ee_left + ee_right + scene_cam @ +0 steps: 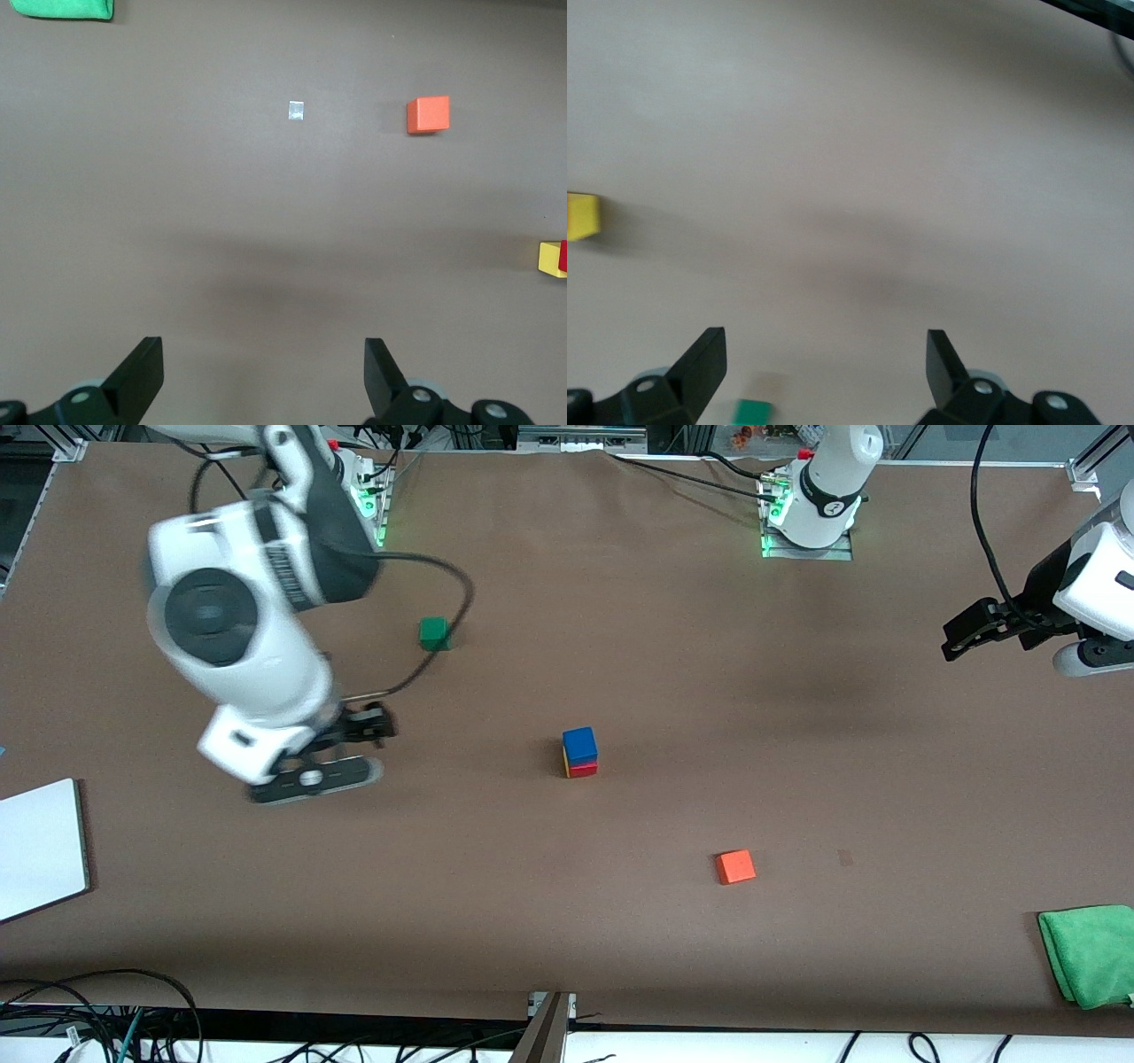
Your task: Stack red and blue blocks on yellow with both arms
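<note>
I see the blue block (579,742) on the red block (583,769) over yellow (565,760), between my spread, empty right claw (359,746) and left claw (961,638), the right nearer.

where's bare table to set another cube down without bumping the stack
Bare mat lies between the stack and the left gripper, and between the orange cube and the green cloth. It is tighter between the open right gripper, the green cube and the stack.

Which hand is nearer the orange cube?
Left looks nearer. The left hand hangs open toward its table end, the right hand open toward the other; the orange cube lies between.
</note>
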### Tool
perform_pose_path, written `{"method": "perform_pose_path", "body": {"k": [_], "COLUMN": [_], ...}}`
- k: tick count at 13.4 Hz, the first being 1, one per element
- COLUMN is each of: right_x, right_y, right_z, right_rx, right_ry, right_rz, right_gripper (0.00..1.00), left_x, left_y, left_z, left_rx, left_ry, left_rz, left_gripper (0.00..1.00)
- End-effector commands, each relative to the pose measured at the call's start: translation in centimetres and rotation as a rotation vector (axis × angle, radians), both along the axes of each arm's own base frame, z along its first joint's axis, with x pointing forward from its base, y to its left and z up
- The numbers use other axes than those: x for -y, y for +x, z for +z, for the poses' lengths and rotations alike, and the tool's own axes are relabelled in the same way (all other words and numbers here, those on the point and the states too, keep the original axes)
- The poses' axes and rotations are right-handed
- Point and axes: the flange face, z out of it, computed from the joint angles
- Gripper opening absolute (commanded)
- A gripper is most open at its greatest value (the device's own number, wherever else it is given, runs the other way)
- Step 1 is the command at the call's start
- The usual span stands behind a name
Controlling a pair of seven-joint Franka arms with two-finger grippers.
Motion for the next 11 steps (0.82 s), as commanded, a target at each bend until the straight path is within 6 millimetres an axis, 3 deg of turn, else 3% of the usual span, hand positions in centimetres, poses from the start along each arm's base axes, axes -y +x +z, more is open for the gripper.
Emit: {"method": "perform_pose_path", "body": {"k": [1, 3, 6, 8, 10, 11], "right_x": [7.4, 14.1, 21.2, 21.5, 21.3, 21.2], "right_y": [-0.7, -2.2, -5.1, -7.7, -8.1, -8.9], "right_z": [2.6, 3.5, 4.2, 4.0, 4.3, 5.4], "right_rx": [-0.024, -0.051, -0.081, -0.086, -0.081, -0.072], "right_ry": [-0.002, 0.044, 0.055, 0.051, 0.060, 0.069], "right_rz": [-0.055, -0.153, -0.277, -0.289, -0.271, -0.263], "right_gripper": [1.00, 1.00, 1.00, 1.00, 1.00, 1.00], "left_x": [0.5, 0.5, 1.1, 1.3, 1.5, 1.4], "left_y": [0.0, 0.0, 0.0, 0.0, -0.1, -0.1], "left_z": [0.4, 0.4, 0.4, 0.4, 0.4, 0.4], "left_rx": [0.011, 0.011, 0.013, 0.013, 0.014, 0.014], "left_ry": [-0.020, -0.020, -0.019, -0.011, -0.005, -0.005], "left_rz": [-0.014, -0.014, -0.024, -0.030, -0.037, -0.035], "left_gripper": [1.00, 1.00, 1.00, 1.00, 1.00, 1.00]}}
